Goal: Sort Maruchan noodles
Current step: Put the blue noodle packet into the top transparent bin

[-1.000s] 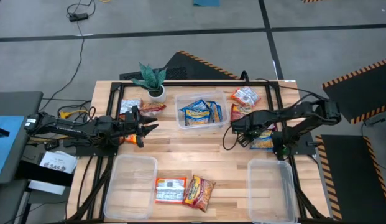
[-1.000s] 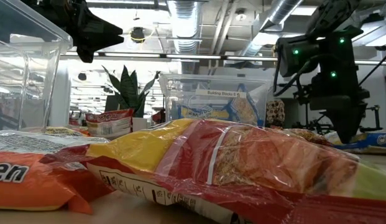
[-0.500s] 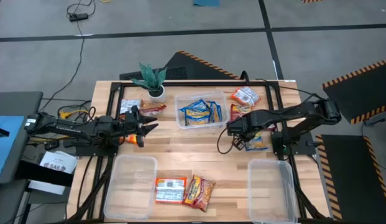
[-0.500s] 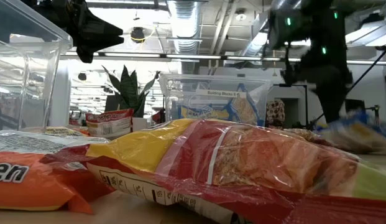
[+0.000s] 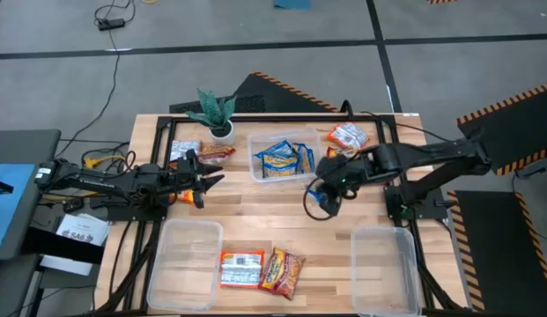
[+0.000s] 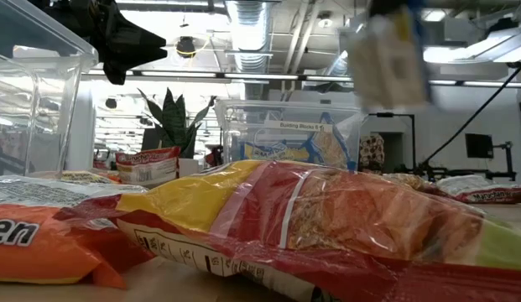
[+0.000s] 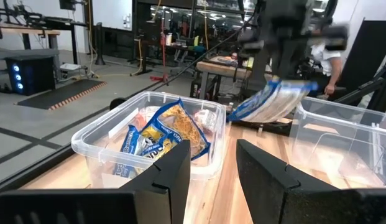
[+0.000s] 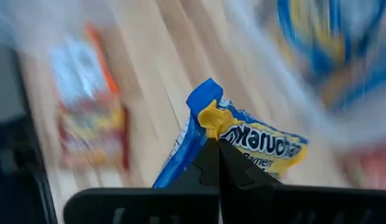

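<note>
In the high view my right gripper (image 5: 331, 183) hangs just to the right of the middle tub (image 5: 255, 169), shut on a blue-and-yellow Maruchan noodles packet (image 5: 321, 199). That tub holds several more blue-and-yellow packets (image 5: 285, 158). Red packets (image 5: 348, 136) lie flat at the back right. An orange-red packet (image 5: 242, 269) and a red-and-yellow one (image 5: 283, 271) lie flat near the front edge. My left gripper (image 5: 205, 180) waits open over the table's left part, above the table. My right gripper pinches the blue-and-yellow packet by an edge at one end (image 8: 210, 119) between its two shut fingers. The fingers point down from above. The packet (image 7: 271, 103) hangs tilted below them, clear of the table.
Empty clear tubs stand at the front left (image 5: 185, 264) and the front right (image 5: 388, 269). A potted plant (image 5: 218, 114) stands at the back left, with two more packets (image 5: 187, 151) beside it. Bare wood lies between the middle tub and the front packets.
My right gripper has taken hold of the blue-and-yellow packet that lay on the table's right part. It has lifted the packet clear and carried it toward the table's left, up to the middle tub. The packet now hangs tilted.
</note>
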{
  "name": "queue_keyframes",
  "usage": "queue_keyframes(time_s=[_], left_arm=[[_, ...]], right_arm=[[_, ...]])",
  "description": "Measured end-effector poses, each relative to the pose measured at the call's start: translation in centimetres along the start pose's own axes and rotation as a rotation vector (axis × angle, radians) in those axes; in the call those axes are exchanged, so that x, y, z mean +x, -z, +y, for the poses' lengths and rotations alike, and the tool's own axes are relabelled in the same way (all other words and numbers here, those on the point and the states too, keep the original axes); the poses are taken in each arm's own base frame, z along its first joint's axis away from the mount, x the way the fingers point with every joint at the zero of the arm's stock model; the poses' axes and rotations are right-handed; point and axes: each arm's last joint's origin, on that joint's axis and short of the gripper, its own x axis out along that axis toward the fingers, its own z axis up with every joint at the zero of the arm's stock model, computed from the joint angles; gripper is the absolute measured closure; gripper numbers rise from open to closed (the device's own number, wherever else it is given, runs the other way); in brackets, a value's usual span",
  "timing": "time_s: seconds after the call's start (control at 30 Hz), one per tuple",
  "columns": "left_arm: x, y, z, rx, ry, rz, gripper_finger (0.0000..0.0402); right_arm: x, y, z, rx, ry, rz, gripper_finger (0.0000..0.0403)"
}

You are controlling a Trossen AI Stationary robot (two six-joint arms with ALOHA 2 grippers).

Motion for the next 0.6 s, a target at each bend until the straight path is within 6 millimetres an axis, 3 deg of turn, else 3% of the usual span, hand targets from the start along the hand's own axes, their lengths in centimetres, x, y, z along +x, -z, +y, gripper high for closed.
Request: queue_keyframes(time_s=[0.17,0.33,0.43,0.6], left_arm=[[0.0,-0.2,0.0,0.008,0.001,-0.018,0.0283],[0.0,-0.2,0.0,0.03,0.001,-0.018,0.0283],[0.0,-0.2,0.0,0.03,0.0,-0.017,0.0283],[0.0,-0.1,0.0,0.031,0.0,-0.012,0.0283]], right_arm=[[-1.4,-3.8,0.6,-0.119,-0.013,-0.31,0.0396],[-1.4,-6.8,-1.0,-0.147,0.092,-0.528,0.0396],[-0.1,-8.4,-2.4,-0.105,0.193,-0.588,0.0396],[3.1,-9.1,-5.0,-0.032,0.311,-0.495,0.0396]])
